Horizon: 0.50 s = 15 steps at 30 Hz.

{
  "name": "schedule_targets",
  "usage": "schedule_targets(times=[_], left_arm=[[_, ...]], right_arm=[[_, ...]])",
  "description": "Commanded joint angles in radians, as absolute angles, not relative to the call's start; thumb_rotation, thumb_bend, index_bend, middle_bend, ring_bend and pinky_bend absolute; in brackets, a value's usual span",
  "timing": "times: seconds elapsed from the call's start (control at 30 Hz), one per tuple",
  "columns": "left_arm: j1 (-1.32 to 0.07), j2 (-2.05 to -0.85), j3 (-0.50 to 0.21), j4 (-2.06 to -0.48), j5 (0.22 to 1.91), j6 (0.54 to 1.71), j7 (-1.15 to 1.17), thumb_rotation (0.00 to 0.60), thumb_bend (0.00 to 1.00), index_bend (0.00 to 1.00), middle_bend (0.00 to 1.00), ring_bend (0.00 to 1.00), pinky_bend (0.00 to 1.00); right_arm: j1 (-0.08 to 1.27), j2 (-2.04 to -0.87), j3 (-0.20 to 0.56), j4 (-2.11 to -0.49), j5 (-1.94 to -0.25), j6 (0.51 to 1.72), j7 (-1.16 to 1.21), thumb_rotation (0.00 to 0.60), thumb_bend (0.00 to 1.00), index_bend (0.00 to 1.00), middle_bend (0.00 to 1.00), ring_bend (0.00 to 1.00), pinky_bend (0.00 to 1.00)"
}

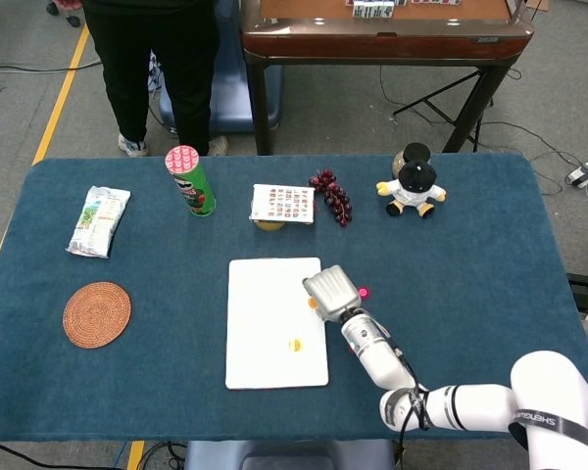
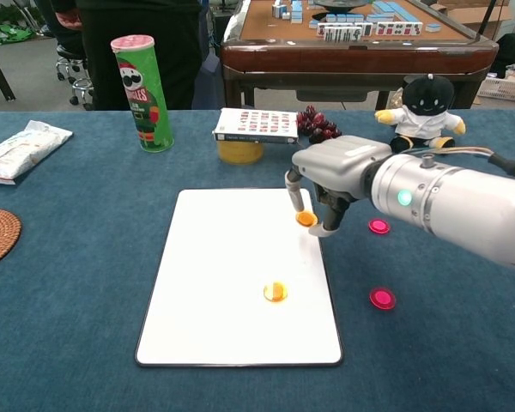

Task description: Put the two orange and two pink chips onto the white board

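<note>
Now the right hand [image 2: 319, 190] pinches an orange chip [image 2: 305, 219] above the white board's [image 2: 223, 292] right edge. A second orange chip [image 2: 275, 292] lies on the board. Left hand unseen.

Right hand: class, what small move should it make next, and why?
Probably move further left over the board before letting go. The right hand pinches an orange chip above the right part of the white board, where another orange chip already lies. Two pink chips wait on the cloth.
</note>
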State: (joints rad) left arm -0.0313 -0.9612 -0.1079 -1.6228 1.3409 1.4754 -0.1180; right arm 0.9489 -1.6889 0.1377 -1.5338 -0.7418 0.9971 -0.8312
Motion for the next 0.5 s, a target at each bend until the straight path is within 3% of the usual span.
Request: schedule_targets(times=[0.03, 0.27, 0.5], left_arm=[[-0.032, -0.958, -0.109, -1.622, 1.336, 1.469, -0.122, 0.6, 0.32, 0.44, 0.48, 0.45, 0.59], [-0.032, -0.957, -0.112, -1.617, 1.33, 1.466, -0.133, 0.6, 0.32, 0.44, 0.48, 0.45, 0.59], [-0.032, -0.958, -0.113, -1.615, 1.331, 1.468, -0.135, 0.6, 0.32, 0.44, 0.48, 0.45, 0.59]], right_arm=[[0.969, -1.715, 0.152, -1.516, -0.722, 0.979, -0.834, 0.6, 0.29, 0.52, 1.0, 1.0, 1.0], [0.999, -1.768, 0.16, -1.475, -0.701, 0.958, -0.835, 0.6, 0.27, 0.51, 1.0, 1.0, 1.0], [1.003, -1.783, 0.169, -1.467, -0.705, 0.959, -0.805, 0.6, 0.11, 0.27, 1.0, 1.0, 1.0]])
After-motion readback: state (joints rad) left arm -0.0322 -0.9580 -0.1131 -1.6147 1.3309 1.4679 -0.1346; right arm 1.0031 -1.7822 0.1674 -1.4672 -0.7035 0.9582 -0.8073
